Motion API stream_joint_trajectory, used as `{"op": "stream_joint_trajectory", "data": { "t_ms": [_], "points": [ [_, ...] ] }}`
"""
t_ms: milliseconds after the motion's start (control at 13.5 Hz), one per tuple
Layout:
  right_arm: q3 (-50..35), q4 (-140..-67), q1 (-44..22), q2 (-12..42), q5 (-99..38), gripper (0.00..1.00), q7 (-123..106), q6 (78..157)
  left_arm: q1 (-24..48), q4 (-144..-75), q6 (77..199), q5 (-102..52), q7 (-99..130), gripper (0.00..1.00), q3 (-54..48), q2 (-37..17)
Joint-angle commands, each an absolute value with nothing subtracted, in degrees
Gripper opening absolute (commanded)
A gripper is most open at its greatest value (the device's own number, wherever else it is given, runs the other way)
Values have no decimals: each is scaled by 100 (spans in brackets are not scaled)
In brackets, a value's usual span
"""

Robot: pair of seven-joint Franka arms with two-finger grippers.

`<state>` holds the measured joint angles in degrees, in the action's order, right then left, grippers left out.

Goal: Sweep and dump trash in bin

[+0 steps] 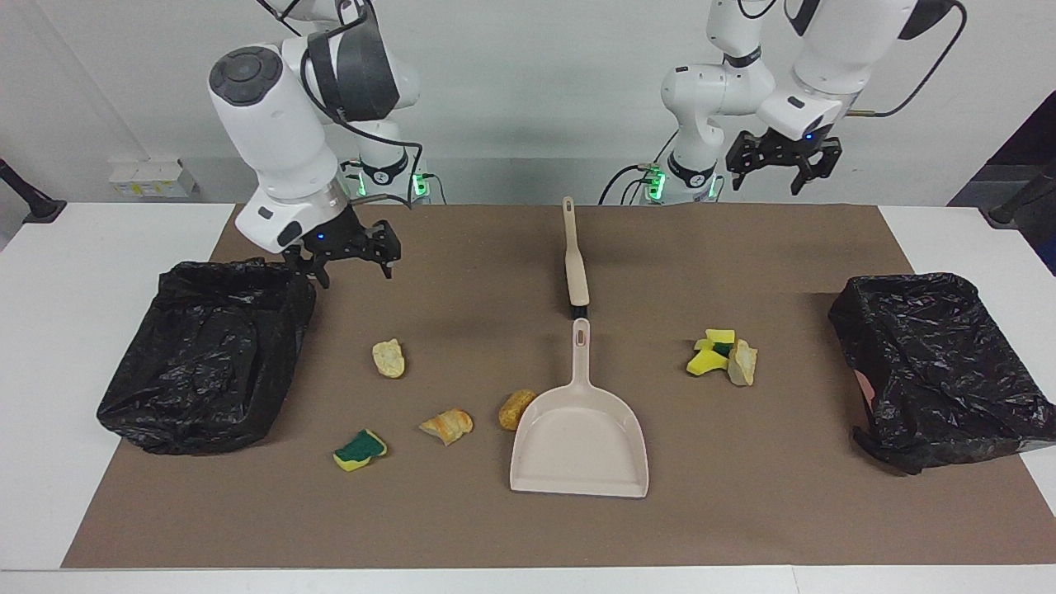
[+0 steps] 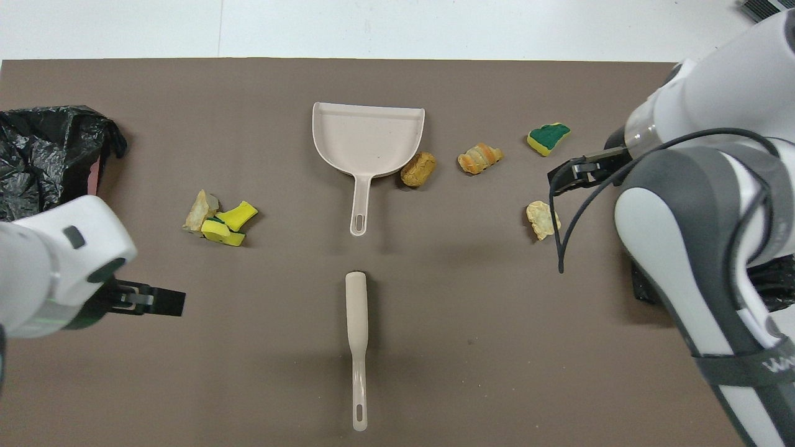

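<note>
The trash lies loose on the brown mat (image 1: pixel 462 528). A cluster of yellow-and-green sponge pieces with a tan chunk (image 1: pixel 719 355) (image 2: pixel 218 221) sits toward the left arm's end. Toward the right arm's end lie a pale bread chunk (image 1: pixel 388 359) (image 2: pixel 543 218), a striped bread piece (image 1: pixel 446 425) (image 2: pixel 479 158), a brown chunk (image 1: pixel 516 408) (image 2: pixel 418 169) touching the dustpan, and a green sponge (image 1: pixel 360 448) (image 2: pixel 548 138). My right gripper (image 1: pixel 351 257) hangs open and empty beside a black-lined bin (image 1: pixel 206 355). My left gripper (image 1: pixel 784 161) hangs open, high over the mat's robot-side edge.
A beige dustpan (image 1: pixel 579 445) (image 2: pixel 367 139) lies mid-mat with its handle toward the robots. A beige brush (image 1: pixel 575 264) (image 2: pixel 357 335) lies in line with it, nearer the robots. A second black-lined bin (image 1: pixel 940 363) (image 2: pixel 43 155) stands at the left arm's end.
</note>
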<state>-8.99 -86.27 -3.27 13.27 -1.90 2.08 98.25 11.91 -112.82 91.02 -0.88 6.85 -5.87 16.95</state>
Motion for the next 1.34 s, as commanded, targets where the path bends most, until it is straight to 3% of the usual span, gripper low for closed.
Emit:
{"op": "stream_joint_trajectory", "data": {
  "t_ms": [0,519,742,965,1262],
  "points": [
    [-949,-8393,-719,1757,-237,100,596,10237,1975,-12197,9631,-236,1517,100,-492,2162],
    [-949,-8385,-1589,2539,-176,100,2240,11828,3882,-13848,11676,-343,3883,100,-492,2320],
    [-914,-7939,-1950,3030,-71,100,3073,12173,4656,-14272,12555,-378,4506,100,-492,1795],
    [-923,-7393,-2293,3558,334,100,3751,12156,4965,-14581,13348,-509,4763,100,-492,1478],
    [-967,-7270,-2469,3857,334,100,3946,12190,4922,-14572,13623,-519,4650,100,-475,1134]
  ]
}}
